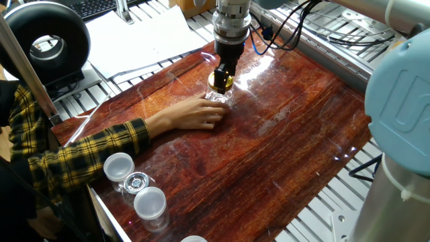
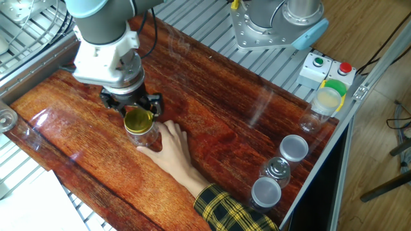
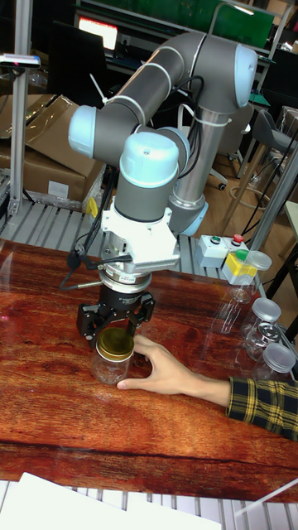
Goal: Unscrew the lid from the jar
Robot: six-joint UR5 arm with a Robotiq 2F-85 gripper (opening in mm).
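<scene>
The clear glass jar (image 1: 218, 98) (image 2: 145, 135) (image 3: 111, 367) stands upright on the wooden tabletop (image 1: 282, 141), with the yellow-gold lid (image 1: 218, 83) (image 2: 138, 119) (image 3: 114, 341) on its neck. My gripper (image 1: 221, 78) (image 2: 133, 110) (image 3: 116, 330) comes straight down onto it, its fingers close on either side of the lid and apparently shut on it. A person's hand (image 1: 191, 113) (image 2: 168, 149) (image 3: 164, 373) in a yellow plaid sleeve rests against the jar's side and holds it.
Clear cups with white lids (image 1: 119, 166) (image 2: 295, 147) stand at the table's corner. A button box (image 2: 326, 67) and a green-topped yellow box sit beyond the edge. White paper (image 1: 144, 37) and a black round device (image 1: 47, 40) lie off the far side.
</scene>
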